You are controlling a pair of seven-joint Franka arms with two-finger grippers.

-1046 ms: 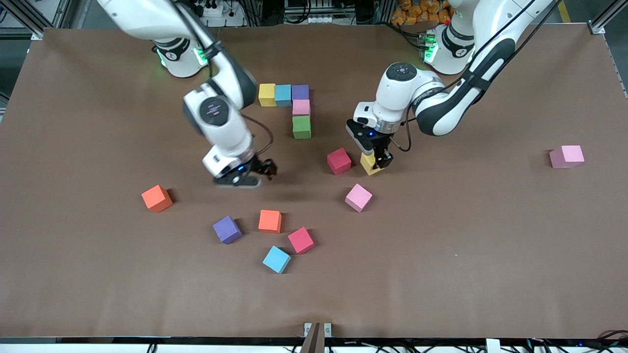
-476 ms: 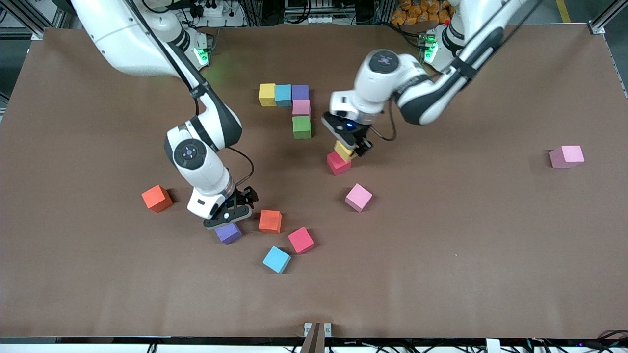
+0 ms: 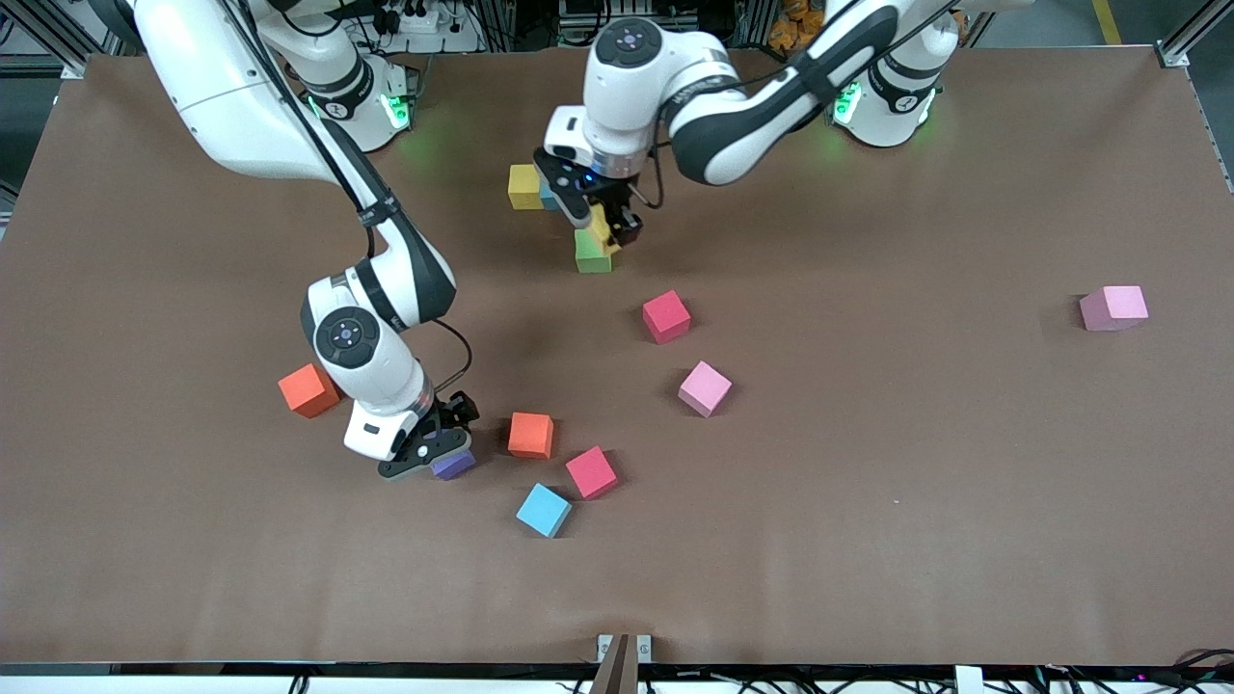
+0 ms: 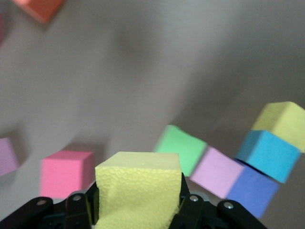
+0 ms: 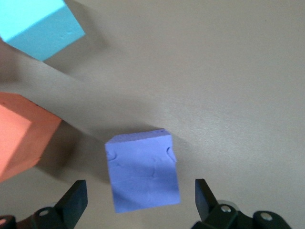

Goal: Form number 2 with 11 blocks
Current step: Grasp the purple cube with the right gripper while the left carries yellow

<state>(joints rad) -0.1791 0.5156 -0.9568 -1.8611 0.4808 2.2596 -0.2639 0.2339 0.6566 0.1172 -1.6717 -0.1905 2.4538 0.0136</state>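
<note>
My left pincer [image 3: 605, 227] clamps a yellow cube [image 3: 600, 231] over the green cube [image 3: 590, 258]; my right pincer [image 5: 138, 200] stands apart around a purple cube [image 5: 143, 176].

the brown table [image 3: 868, 501] carries a partly built row of blocks [image 3: 525, 186] near the bases; nearer the front camera lie loose red [image 3: 666, 316], pink [image 3: 705, 388], orange [image 3: 530, 435], blue [image 3: 544, 510] and purple [image 3: 453, 466] cubes.
</note>
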